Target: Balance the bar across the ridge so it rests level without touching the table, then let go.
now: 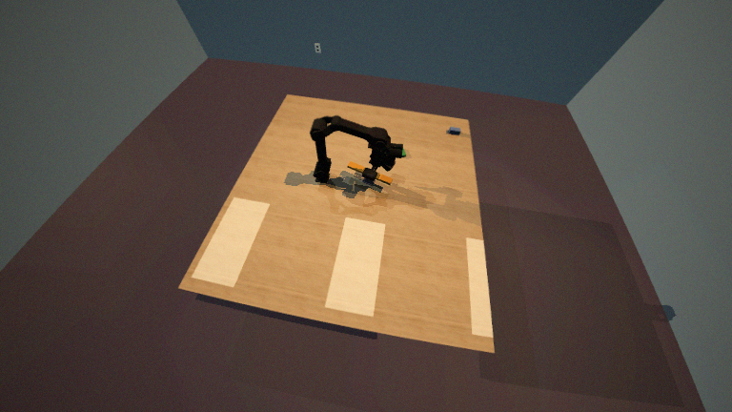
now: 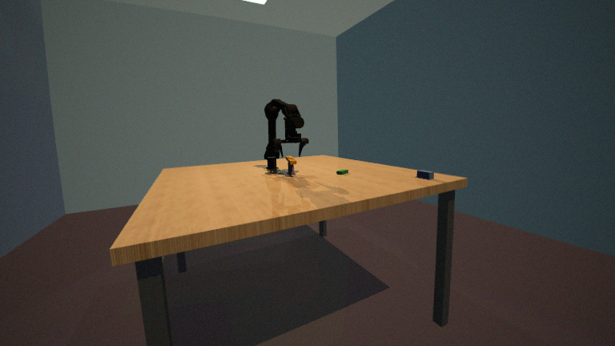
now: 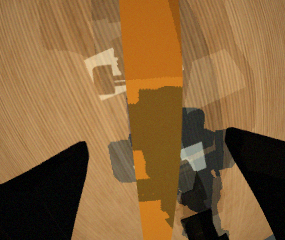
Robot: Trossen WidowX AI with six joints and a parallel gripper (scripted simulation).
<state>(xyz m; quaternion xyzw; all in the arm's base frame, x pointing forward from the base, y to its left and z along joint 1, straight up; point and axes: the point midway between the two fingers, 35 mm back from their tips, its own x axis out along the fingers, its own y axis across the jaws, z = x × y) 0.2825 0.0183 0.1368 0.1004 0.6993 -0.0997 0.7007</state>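
The orange bar [image 1: 384, 178] [image 2: 291, 159] [image 3: 152, 40] lies across the top of the ridge [image 2: 291, 170], clear of the table in the exterior view. It looks about level, though that view shows it nearly end-on. The ridge is a small dark upright shape under the bar; in the wrist view the bar hides most of it. My gripper [image 2: 291, 155] [image 3: 160, 142] is open, its fingers wide apart on either side of the bar with a gap on both sides. In the top view the gripper covers the bar's middle.
A small green block [image 1: 403, 153] [image 2: 342, 171] lies on the wooden table [image 1: 420, 288] [image 2: 203, 202] beyond the arm. A blue block [image 1: 454, 131] [image 2: 425, 175] lies near the table's far corner. Shadows and bright light patches fall on the table top.
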